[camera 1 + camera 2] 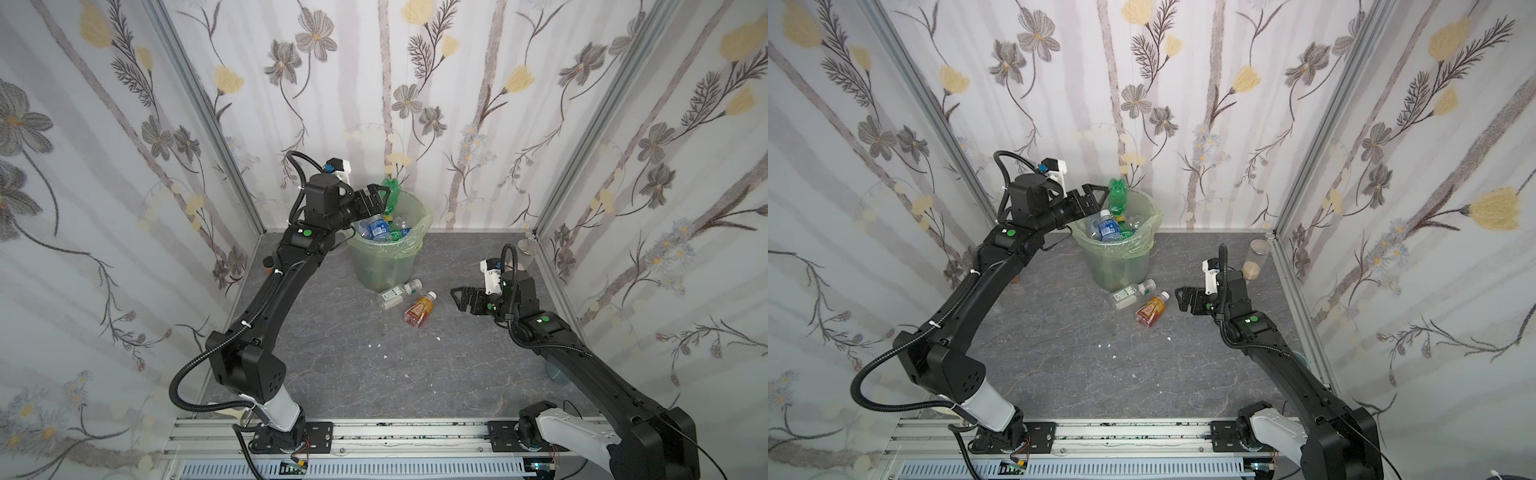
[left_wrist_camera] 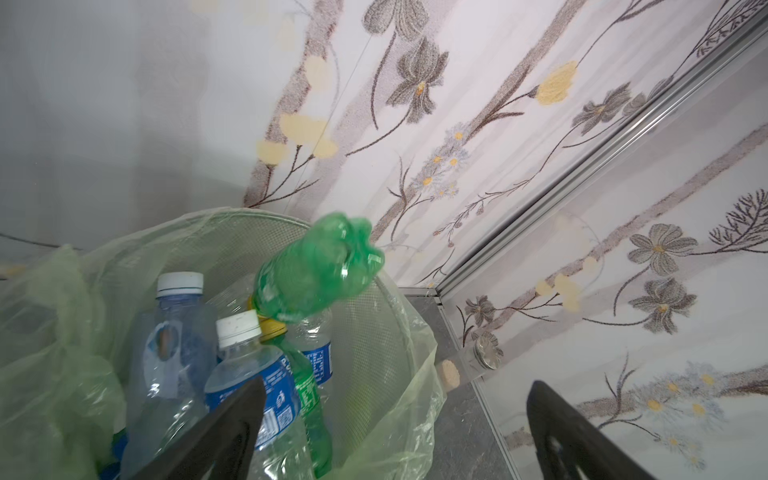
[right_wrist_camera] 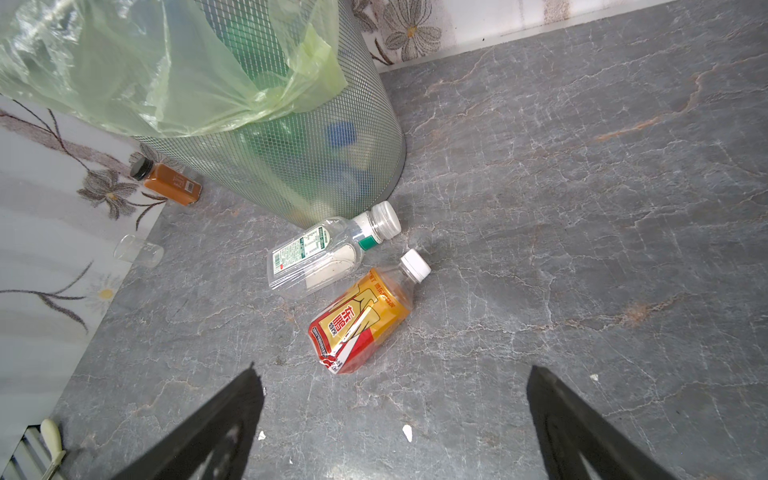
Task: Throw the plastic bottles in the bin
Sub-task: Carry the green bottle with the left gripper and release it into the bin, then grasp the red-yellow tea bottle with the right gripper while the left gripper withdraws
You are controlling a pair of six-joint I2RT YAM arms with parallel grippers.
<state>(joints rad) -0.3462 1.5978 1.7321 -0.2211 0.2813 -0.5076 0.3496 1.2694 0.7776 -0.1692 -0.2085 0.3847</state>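
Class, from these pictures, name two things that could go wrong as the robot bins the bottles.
The crumpled green plastic bottle sticks up past the rim of the crowded, bag-lined round mesh bin, beyond the open left gripper; it could topple out.
The orange-labelled bottle and clear white-labelled bottle lie close together; the open right gripper may knock one away.

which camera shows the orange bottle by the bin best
The right wrist view: the orange bottle lies large and unblocked there, its label and white cap sharp, next to the clear white-label bottle. Both top views show it small, lying near the bin. The left wrist view does not show it.
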